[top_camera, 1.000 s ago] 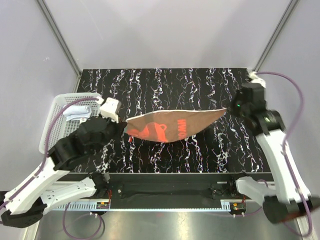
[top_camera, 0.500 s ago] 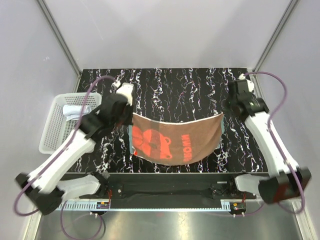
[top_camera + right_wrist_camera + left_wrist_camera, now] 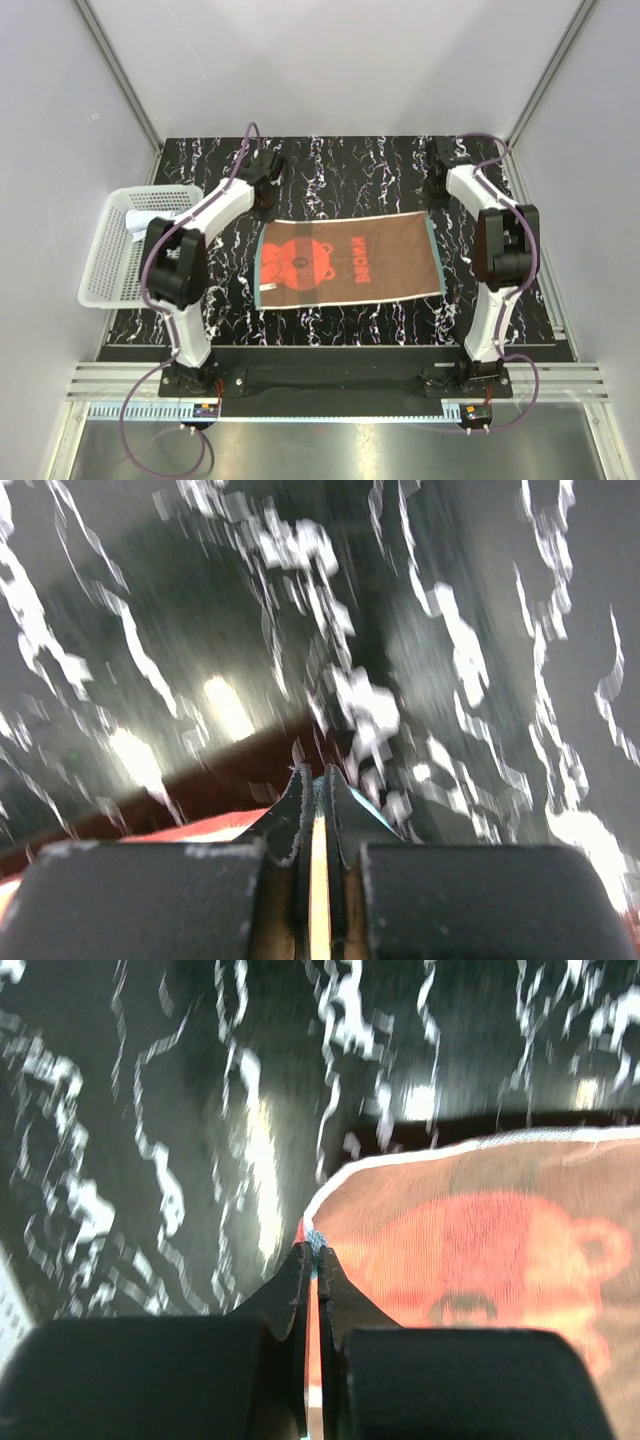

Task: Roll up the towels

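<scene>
Bunching threatens the rust-brown towel [image 3: 345,262] if the left gripper [image 3: 313,1255] and right gripper [image 3: 312,776], each pinching a far corner, release unevenly.

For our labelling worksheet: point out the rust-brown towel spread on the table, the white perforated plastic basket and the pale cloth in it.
Rust-brown towel [image 3: 345,262]: top view, middle of the cloth.
White perforated plastic basket [image 3: 108,272]: top view, bare floor near its front.
Pale cloth [image 3: 140,224]: top view, its bunched middle.
</scene>
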Tool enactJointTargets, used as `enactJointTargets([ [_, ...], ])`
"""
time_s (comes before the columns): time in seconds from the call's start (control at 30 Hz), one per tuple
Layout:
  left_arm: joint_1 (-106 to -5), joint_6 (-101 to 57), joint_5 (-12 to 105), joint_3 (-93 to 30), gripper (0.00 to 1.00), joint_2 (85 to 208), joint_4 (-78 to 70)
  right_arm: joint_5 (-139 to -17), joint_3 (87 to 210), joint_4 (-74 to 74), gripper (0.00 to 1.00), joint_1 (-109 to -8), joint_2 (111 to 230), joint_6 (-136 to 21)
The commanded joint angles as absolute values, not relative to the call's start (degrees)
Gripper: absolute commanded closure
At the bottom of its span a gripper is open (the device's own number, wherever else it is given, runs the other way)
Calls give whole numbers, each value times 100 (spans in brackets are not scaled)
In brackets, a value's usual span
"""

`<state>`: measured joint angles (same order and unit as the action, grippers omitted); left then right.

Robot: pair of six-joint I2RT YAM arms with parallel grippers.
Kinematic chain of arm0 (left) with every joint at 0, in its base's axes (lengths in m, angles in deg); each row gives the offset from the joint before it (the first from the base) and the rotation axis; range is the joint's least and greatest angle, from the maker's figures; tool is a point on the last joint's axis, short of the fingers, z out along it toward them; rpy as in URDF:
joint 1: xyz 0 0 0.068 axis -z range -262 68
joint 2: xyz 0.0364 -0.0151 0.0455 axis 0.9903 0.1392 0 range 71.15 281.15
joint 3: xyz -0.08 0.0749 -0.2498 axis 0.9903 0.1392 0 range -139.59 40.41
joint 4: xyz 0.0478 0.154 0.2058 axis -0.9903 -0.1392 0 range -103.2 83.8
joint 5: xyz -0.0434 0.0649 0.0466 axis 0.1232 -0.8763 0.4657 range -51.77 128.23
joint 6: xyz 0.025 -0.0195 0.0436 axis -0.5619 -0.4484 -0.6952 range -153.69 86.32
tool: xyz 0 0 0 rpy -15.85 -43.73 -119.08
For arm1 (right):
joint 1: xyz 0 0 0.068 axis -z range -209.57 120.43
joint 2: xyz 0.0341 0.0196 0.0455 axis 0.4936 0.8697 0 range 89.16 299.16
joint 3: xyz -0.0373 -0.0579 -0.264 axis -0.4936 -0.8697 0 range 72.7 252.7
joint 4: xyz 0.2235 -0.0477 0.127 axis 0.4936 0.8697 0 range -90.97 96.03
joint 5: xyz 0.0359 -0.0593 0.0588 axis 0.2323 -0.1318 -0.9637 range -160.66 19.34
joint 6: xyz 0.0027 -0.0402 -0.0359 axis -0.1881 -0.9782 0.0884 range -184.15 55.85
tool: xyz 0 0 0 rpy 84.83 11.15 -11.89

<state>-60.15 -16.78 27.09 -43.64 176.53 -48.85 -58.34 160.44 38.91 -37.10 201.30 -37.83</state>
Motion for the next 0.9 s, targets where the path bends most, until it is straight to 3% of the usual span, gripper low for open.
enactJointTargets([
  [0.0,-6187,-1751,2821,-5158,100,17994,-4715,-5976,16883,3638,100,-3564,20665,-4007],
  [0.13,-6424,-1830,2733,-5756,100,18653,-4917,-5932,17797,3884,96,-3389,21273,-4060],
  [0.2,-6503,-1944,2715,-5986,97,18873,-4970,-6028,18236,4068,68,-3327,21536,-4139],
  [0.23,-6582,-1971,2759,-6187,78,18918,-5057,-6055,18387,4191,32,-3283,21616,-4165],
  [0.33,-6635,-2024,2777,-6208,35,18822,-5129,-6012,18477,4526,1,-3247,21626,-4262],
  [0.37,-6627,-2015,2760,-6137,19,18726,-5102,-5976,18337,4474,0,-3247,21390,-4279],
  [0.43,-6627,-1884,2777,-5822,6,18278,-4962,-5845,17696,4237,0,-3239,21038,-4314],
  [0.53,-6600,-1524,2820,-4882,7,17348,-4656,-5397,16659,3912,0,-3195,19951,-4262],
  [0.6,-6539,-1146,2900,-4021,14,16568,-4444,-5238,15792,3692,0,-3116,19465,-4122],
  [0.87,-6056,584,3312,-1156,24,14062,-3820,-5939,13407,2742,0,-2993,16943,-3726],
])
